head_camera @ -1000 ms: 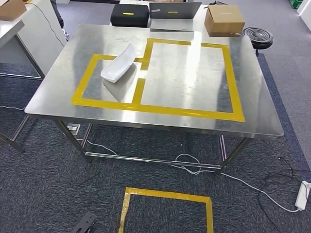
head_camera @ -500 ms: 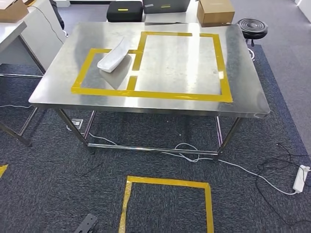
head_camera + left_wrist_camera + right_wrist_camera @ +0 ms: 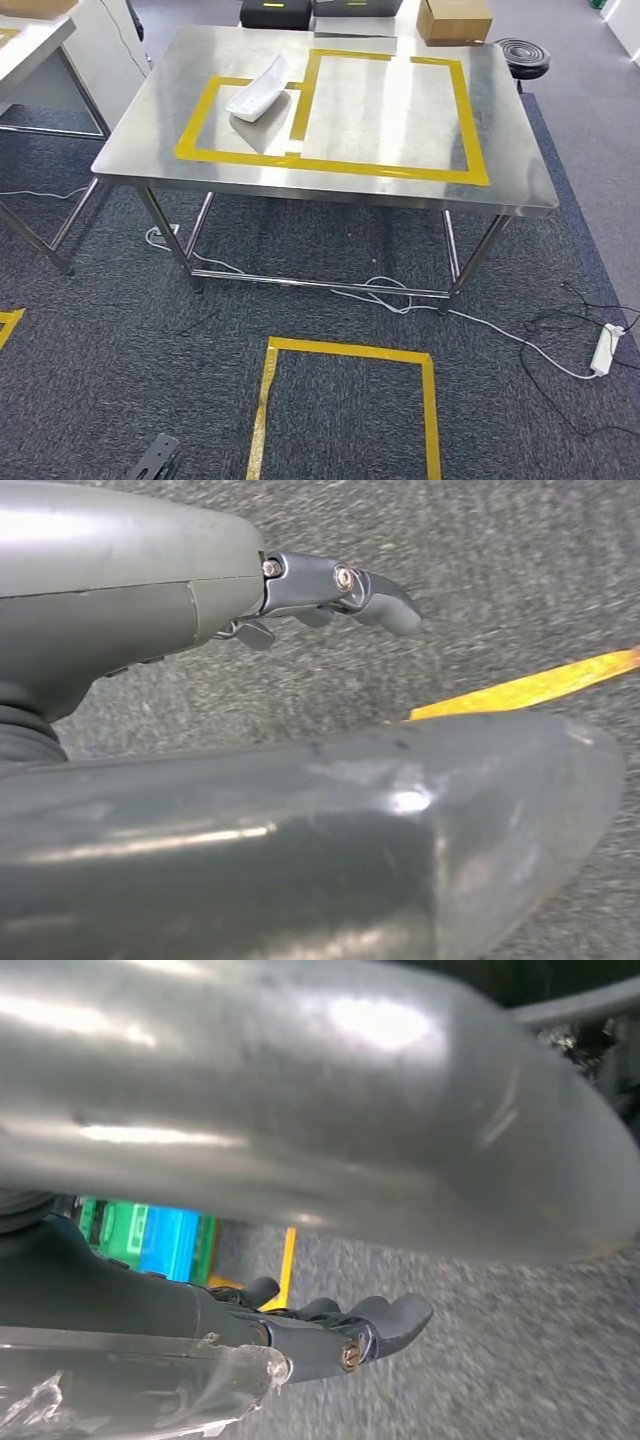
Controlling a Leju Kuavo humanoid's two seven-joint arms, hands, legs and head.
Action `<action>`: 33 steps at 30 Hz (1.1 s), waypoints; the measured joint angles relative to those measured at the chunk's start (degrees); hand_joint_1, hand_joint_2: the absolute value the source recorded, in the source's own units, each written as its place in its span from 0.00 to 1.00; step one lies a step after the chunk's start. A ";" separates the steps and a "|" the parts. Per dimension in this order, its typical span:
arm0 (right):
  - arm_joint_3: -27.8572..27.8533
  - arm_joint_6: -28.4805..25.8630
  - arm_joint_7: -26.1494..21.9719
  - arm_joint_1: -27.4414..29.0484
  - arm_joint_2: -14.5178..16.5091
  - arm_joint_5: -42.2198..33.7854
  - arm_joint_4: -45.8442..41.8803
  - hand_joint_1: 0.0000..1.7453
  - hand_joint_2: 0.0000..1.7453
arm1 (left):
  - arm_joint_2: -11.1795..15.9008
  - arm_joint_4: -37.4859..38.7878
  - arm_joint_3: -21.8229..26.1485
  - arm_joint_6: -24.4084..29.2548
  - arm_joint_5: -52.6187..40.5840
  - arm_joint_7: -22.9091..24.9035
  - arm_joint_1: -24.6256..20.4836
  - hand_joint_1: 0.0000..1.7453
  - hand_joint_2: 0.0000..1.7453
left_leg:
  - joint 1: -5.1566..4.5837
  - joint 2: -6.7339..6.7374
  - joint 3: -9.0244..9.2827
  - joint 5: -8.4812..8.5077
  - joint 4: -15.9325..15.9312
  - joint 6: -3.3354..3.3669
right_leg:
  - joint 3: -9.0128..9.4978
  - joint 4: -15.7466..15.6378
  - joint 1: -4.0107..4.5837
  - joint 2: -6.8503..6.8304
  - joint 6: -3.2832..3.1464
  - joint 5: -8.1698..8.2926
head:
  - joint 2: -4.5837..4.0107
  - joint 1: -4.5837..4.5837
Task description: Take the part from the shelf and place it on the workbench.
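A white, curved, tray-like part [image 3: 260, 88] lies on the steel workbench [image 3: 377, 120], inside the smaller yellow-taped rectangle at its far left. In the left wrist view my left hand [image 3: 189, 600] hangs over grey carpet, its dark fingers [image 3: 362, 590] stretched out apart from the thick thumb, with nothing in it. My right hand [image 3: 226, 1330] hangs the same way in the right wrist view, its fingers [image 3: 377, 1325] extended and holding nothing.
A yellow tape square [image 3: 343, 350] marks the carpet in front of the bench. Cables and a white power strip [image 3: 606, 347] lie at the right. Behind the bench stand a cardboard box [image 3: 453, 18], a black stool [image 3: 522, 52] and a black case [image 3: 275, 12]. Another table [image 3: 30, 40] stands at the left.
The whole picture has shifted: the camera has drawn back from the bench and turned a little. The white part lies in the same spot on the bench.
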 joint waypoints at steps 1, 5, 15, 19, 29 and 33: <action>-0.02 0.52 0.28 -0.05 0.01 0.08 0.17 0.00 0.00 | 0.04 -0.02 0.09 0.15 -0.10 -0.02 -0.03 0.00 0.00 | -0.01 0.03 -0.99 0.70 0.12 -0.09 | 1.13 0.42 0.00 0.00 -0.05 1.18 | 0.00 0.00; 0.36 2.29 2.69 -0.51 0.28 2.62 0.77 0.00 0.00 | 0.99 1.65 0.82 2.49 0.09 0.19 -0.47 0.00 0.00 | -0.16 -0.02 -3.94 3.15 0.76 -0.93 | 13.27 -13.86 0.09 0.02 -0.78 3.45 | 0.00 0.01; 2.89 -2.06 0.98 -0.22 0.96 6.12 1.09 0.00 0.00 | 2.06 7.01 3.99 7.91 3.09 1.03 -2.06 0.00 0.00 | 0.08 -0.12 -9.24 -7.47 16.88 -3.47 | 10.17 -18.29 0.09 -0.23 -3.43 7.02 | 0.00 -0.33; 3.94 -2.91 0.94 -0.22 0.83 7.64 1.07 0.00 0.00 | 0.64 6.85 4.60 4.95 4.98 2.49 -2.41 0.00 0.00 | 0.19 -0.17 -1.36 -2.33 9.20 -3.23 | 6.95 -17.71 0.05 -0.16 -2.61 9.10 | 0.00 -0.38; 3.55 -6.78 -1.34 0.20 1.08 1.62 0.87 0.00 0.00 | -1.83 5.63 6.69 6.76 11.13 1.33 -3.05 0.00 0.00 | 0.08 0.03 0.95 -0.68 -0.18 -0.05 | 0.80 -3.81 -0.04 0.00 -0.03 0.60 | 0.00 0.21; 0.69 -7.91 -2.76 0.04 2.67 -2.52 0.50 0.00 0.75 | -0.46 9.46 8.62 10.03 14.82 0.71 -3.74 0.00 0.00 | -0.04 0.07 -1.37 0.74 0.65 -0.25 | 5.59 -4.58 -0.02 0.00 -0.40 3.37 | 0.00 0.23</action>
